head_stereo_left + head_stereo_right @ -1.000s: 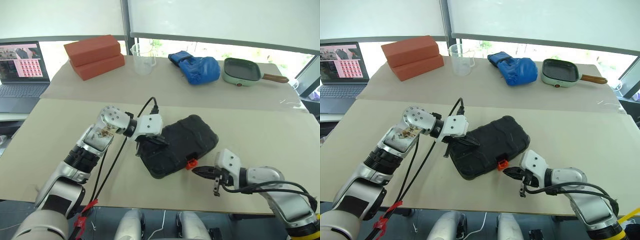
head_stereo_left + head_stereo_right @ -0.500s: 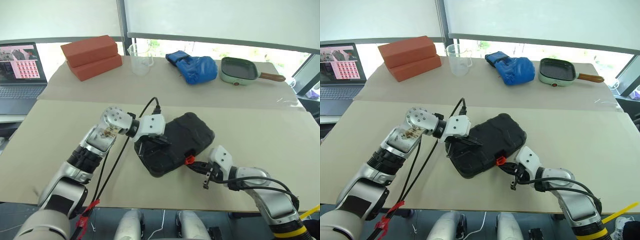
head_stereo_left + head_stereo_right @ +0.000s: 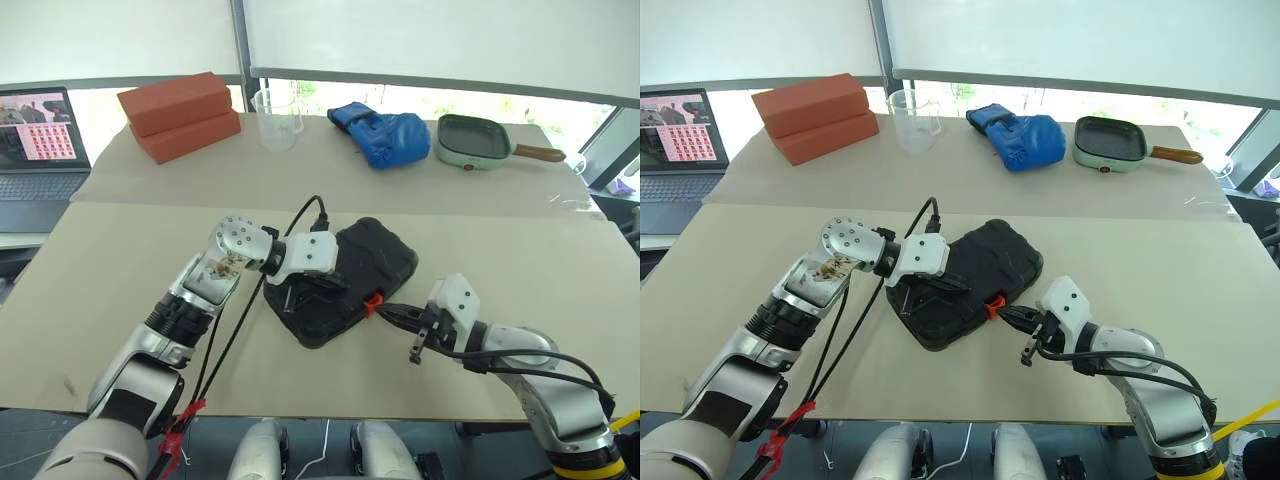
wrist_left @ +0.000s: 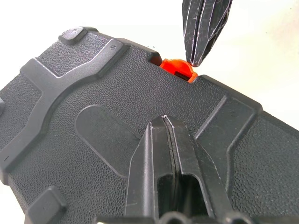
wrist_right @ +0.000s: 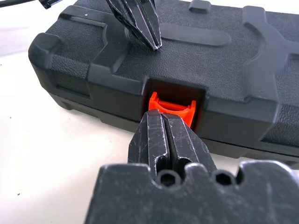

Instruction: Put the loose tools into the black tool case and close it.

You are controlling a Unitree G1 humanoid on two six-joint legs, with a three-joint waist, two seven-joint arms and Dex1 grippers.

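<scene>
Along the far side of the table [image 3: 500, 250] two red bricks [image 3: 182, 112] lie stacked, the upper one slightly askew on the lower. Just beside them stands a clear measuring cup [image 3: 279, 118] (upright, handle away from the bricks). Further along lies a blue glove [image 3: 386, 133], and near it a green square pan [image 3: 480, 141] with a brown handle pointing away from the glove. An open laptop [image 3: 38, 145] sits on a separate surface off the table's left end, its screen lit.

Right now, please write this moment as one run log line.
black tool case: lid down | left gripper: shut, on lid | right gripper: shut, at orange latch
</scene>
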